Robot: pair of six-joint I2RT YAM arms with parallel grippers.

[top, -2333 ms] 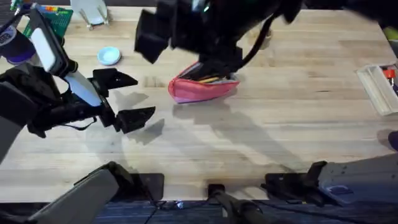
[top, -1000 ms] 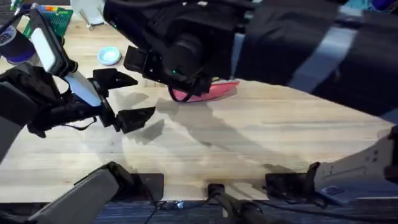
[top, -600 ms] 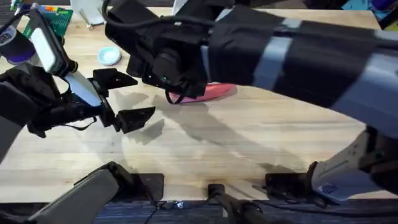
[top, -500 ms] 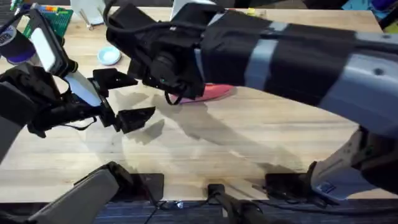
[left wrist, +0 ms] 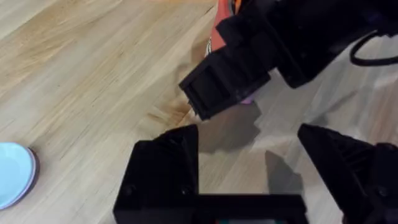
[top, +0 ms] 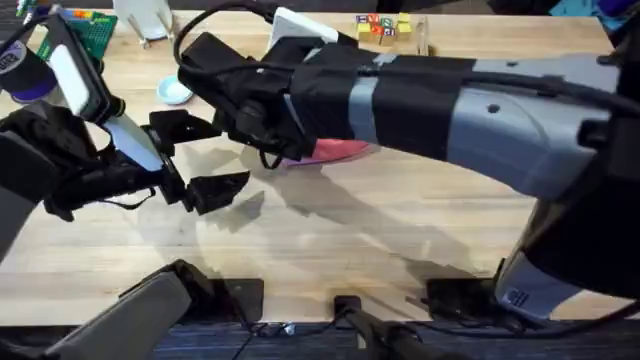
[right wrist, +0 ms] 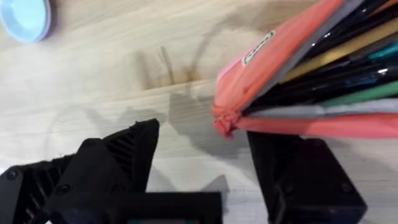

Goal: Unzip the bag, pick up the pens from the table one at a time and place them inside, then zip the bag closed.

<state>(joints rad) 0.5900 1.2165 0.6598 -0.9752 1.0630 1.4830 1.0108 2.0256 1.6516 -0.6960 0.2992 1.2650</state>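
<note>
The pink bag (top: 345, 150) lies on the table (top: 400, 230), mostly hidden under my right arm. In the right wrist view the bag (right wrist: 261, 68) gapes open, with several pens (right wrist: 323, 81) lying inside it, dark, yellow and green. My right gripper (right wrist: 205, 171) is open, its fingers (right wrist: 118, 165) on either side of the bag's near end and not touching it; from above the right gripper (top: 272, 145) is over the bag's left end. The left gripper (top: 205, 158) stands open and empty, left of the bag. In the left wrist view the left gripper (left wrist: 255, 168) faces the right gripper's black head (left wrist: 230, 81).
A light blue round dish (top: 172, 92) sits behind the left gripper. Coloured blocks (top: 383, 24), a white stand (top: 150, 20) and a green board (top: 75, 25) line the far edge. The right arm spans the table from lower right to upper left.
The right arm has swung in and stretched leftward over the bag, covering more of it. The left arm and the bag have stayed put.
</note>
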